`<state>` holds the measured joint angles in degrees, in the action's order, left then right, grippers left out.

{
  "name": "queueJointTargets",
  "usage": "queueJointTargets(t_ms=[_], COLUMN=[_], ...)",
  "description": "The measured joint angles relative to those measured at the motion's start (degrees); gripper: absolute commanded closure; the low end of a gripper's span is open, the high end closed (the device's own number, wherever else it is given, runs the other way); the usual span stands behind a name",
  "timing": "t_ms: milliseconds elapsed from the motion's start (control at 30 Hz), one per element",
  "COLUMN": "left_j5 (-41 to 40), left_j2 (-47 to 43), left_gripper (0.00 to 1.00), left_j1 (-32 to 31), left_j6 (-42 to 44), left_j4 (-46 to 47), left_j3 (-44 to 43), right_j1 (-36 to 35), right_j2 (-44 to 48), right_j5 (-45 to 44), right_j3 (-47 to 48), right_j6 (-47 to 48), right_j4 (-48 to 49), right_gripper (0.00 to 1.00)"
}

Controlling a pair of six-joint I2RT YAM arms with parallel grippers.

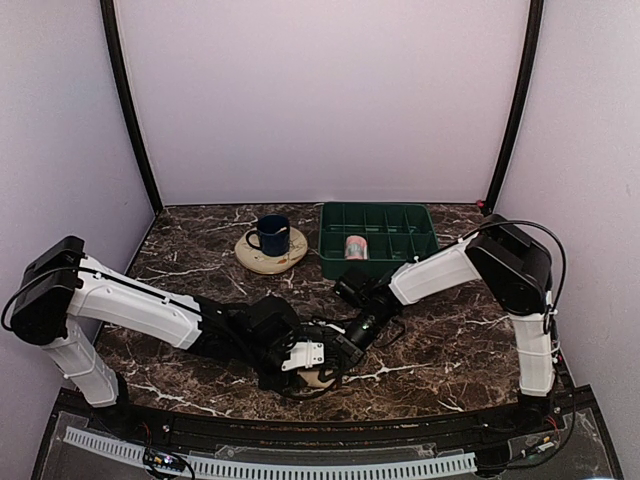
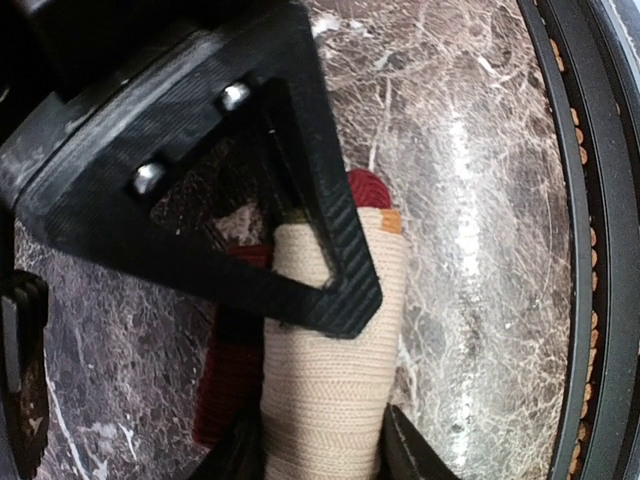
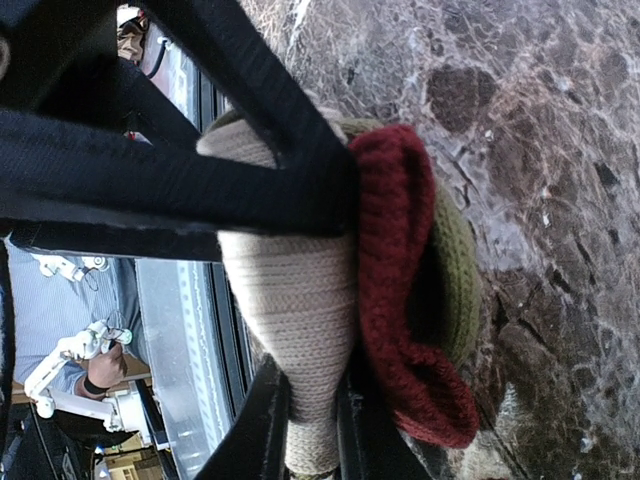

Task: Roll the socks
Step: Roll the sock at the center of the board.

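On marble tabletop [image 1: 450,345]: clamping cream sock [image 2: 330,390] in half-spread left jaws, pinching it in near-closed right jaws; best pulling roll taut.

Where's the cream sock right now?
Top view: the cream sock lies front-centre on the table, gripped between the left claw and right claw, well in front of the green tray.

Looking down at cream sock [image 2: 325,390], maroon edges and orange stripe, on marble counter [image 2: 480,200]; black triangular pincer finger [image 2: 340,250] across it.
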<state>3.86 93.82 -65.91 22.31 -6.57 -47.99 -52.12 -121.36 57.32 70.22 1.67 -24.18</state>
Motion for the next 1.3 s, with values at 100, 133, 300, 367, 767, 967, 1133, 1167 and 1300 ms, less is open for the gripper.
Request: queueJointTargets(t_ms=[100,133,300,367,767,967,1133,1167,1300], left_j5=[0.35,0.52,2.01,2.67,5.81,9.35,11.63,12.04,13.94], left_j2=[0.33,0.44,0.9,1.05,1.79,2.05,2.21,2.25,2.62], left_gripper=[0.76,0.81,0.98,1.0,1.0,1.0,1.0,1.0,1.0], left_j1=[0.0,0.0,0.0,0.0,0.46,2.05,2.97,3.17,4.0], left_j6=[0.2,0.22,0.39,0.39,-3.32,-5.84,-6.97,-7.17,-7.96], left_j4=[-0.48,-0.74,-1.33,-1.68,-2.14,-2.08,-2.05,-2.05,-1.99], left_j3=[-0.48,-0.66,-0.94,-1.25,-1.55,-1.6,-1.6,-1.6,-1.62], right_j1=[0.0,0.0,0.0,0.0,0.33,1.18,2.29,2.64,4.28], right_j2=[-0.24,-0.31,-0.39,-0.39,0.04,1.53,2.84,3.32,4.92], right_j5=[0.11,0.15,0.15,0.17,2.16,3.54,4.35,4.37,4.37], right_j3=[0.37,0.48,0.66,0.68,-0.92,-4.74,-8.0,-8.81,-12.7], right_j6=[0.02,0.04,0.04,0.02,-1.4,-3.37,-5.62,-6.43,-9.62], right_j4=[-0.37,-0.5,-0.76,-0.74,1.66,6.54,10.75,11.61,14.99], right_gripper=[1.0,1.0,0.96,0.91,0.67,0.65,0.64,0.64,0.64])
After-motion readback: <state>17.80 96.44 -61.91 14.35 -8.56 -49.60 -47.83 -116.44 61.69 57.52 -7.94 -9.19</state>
